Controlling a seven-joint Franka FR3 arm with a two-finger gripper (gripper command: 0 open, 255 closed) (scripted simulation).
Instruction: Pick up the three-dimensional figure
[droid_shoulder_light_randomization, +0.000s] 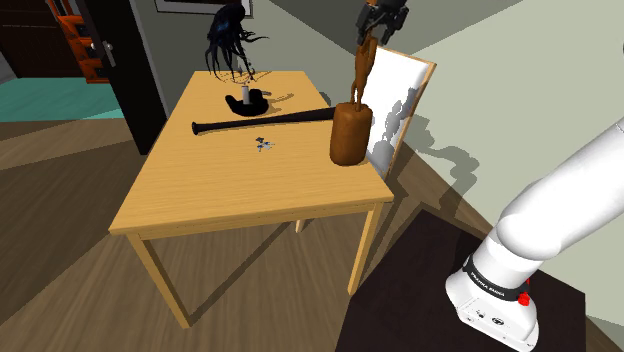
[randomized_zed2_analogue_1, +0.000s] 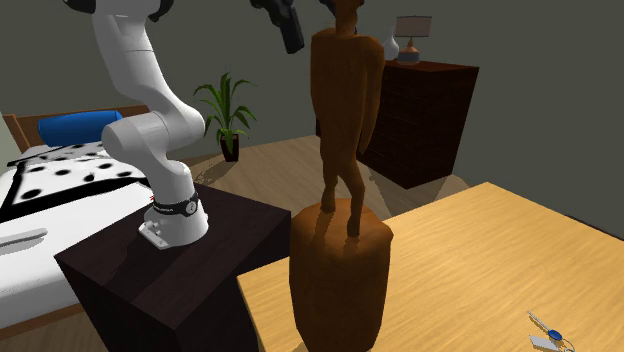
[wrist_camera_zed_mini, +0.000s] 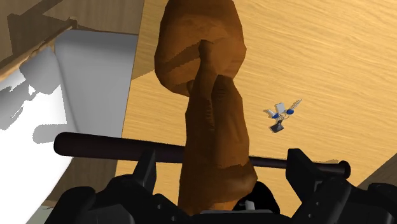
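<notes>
The brown figure (droid_shoulder_light_randomization: 351, 125) (randomized_zed2_analogue_1: 340, 200) (wrist_camera_zed_mini: 203, 57) stands upright on its round base. Its long axis is vertical and its head points straight up. It is on the table (droid_shoulder_light_randomization: 230, 190), at the edge nearest the stand (droid_shoulder_light_randomization: 420, 290), just beside a leaning white panel (droid_shoulder_light_randomization: 400, 95). The gripper (droid_shoulder_light_randomization: 372, 35) (wrist_camera_zed_mini: 222, 167) points down over the head. Its fingers (wrist_camera_zed_mini: 147, 170) are spread to either side of the head and do not touch it. The white arm rises from the stand and bends back down overhead. A black bat (droid_shoulder_light_randomization: 262, 122) and keys (droid_shoulder_light_randomization: 264, 145) lie on the table near the figure.
</notes>
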